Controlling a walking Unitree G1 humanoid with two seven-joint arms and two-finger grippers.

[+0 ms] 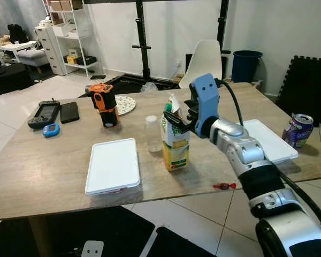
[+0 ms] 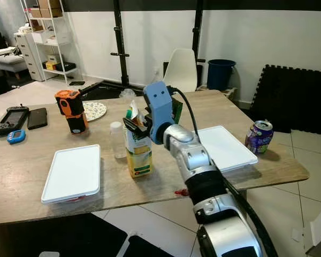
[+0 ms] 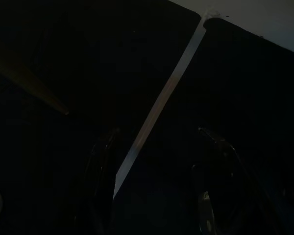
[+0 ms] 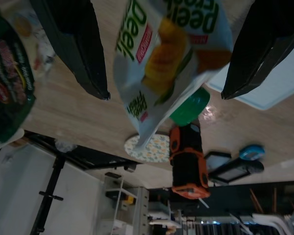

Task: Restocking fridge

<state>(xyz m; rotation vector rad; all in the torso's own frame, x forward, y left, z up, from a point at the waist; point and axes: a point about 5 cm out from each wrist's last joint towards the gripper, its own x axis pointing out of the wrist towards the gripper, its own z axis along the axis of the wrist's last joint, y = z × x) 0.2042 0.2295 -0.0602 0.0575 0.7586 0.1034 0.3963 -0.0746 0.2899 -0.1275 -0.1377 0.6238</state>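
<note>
At frame centre, the right pincer [image 1: 177, 119] is spread around the top of the juice carton [image 1: 175, 140], which is stood on the counter [image 1: 53, 171].

The juice carton [image 4: 171, 58] sitting between the jaws is showing green lettering that seems to read "Deep", with a second word beside it too cut off to make out; the small red label under it is staying illegible.

Wooden table [image 1: 37, 176], white chair [image 1: 206, 59], tiled floor [image 1: 203, 214], white walls [image 1: 289, 27].
</note>
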